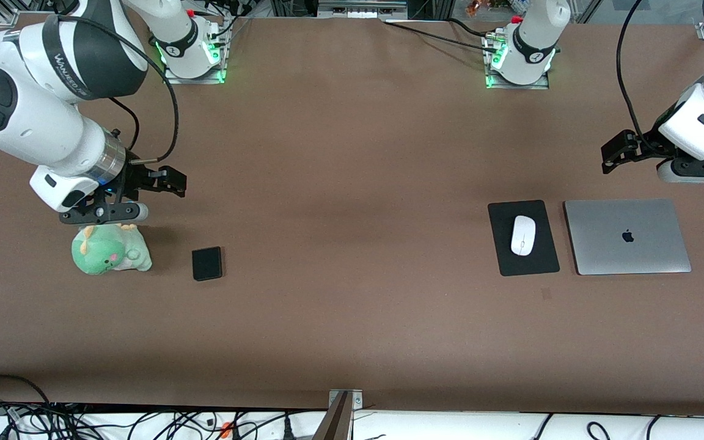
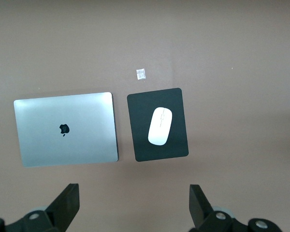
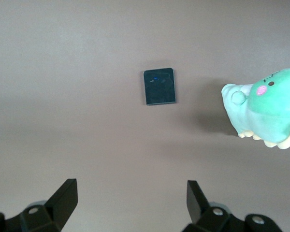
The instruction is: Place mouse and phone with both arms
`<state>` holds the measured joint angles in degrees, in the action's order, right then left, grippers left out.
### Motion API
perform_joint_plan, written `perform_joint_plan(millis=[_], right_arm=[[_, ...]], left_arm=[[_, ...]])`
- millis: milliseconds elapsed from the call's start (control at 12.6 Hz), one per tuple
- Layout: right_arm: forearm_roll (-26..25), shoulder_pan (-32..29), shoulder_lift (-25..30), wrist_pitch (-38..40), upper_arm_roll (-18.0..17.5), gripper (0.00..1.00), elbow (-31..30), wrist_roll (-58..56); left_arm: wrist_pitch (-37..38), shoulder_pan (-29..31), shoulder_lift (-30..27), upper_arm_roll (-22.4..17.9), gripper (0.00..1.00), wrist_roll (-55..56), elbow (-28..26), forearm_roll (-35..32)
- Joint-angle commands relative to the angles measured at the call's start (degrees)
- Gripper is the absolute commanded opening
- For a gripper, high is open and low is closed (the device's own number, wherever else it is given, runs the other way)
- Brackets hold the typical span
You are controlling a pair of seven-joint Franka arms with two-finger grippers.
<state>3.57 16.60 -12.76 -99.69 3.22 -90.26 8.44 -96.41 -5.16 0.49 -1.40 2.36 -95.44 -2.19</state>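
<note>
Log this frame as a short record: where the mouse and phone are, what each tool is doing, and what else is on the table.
mouse: small glossy white oval mouse lying on the flat black mat, beside the closed silver laptop
phone: small black rounded slab flat on the brown table, beside the green plush toy
left tool: open, empty, above the table near the laptop
right tool: open, empty, above the plush toy

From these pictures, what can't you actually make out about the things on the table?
- Left gripper: front view's edge cuts off its arm.
- Plush toy: right gripper covers its top in front view; right wrist view crops it.
- Scrap by the mat: too small to identify.
- Phone: face dark, nothing readable.
</note>
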Motion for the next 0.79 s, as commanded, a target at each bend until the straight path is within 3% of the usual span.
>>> perform_joint_plan(millis=[0, 712], right_arm=[[-0.3, -0.3, 0.8, 1.2, -0.1, 1.00, 0.2, 0.1], [-0.3, -0.3, 1.2, 1.9, 0.7, 1.00, 0.3, -2.0]], left_arm=[[0.4, 0.0, -0.4, -0.1, 1.00, -0.3, 0.0, 0.4], [0.4, 0.1, -0.4, -0.1, 1.00, -2.2, 0.0, 0.4]])
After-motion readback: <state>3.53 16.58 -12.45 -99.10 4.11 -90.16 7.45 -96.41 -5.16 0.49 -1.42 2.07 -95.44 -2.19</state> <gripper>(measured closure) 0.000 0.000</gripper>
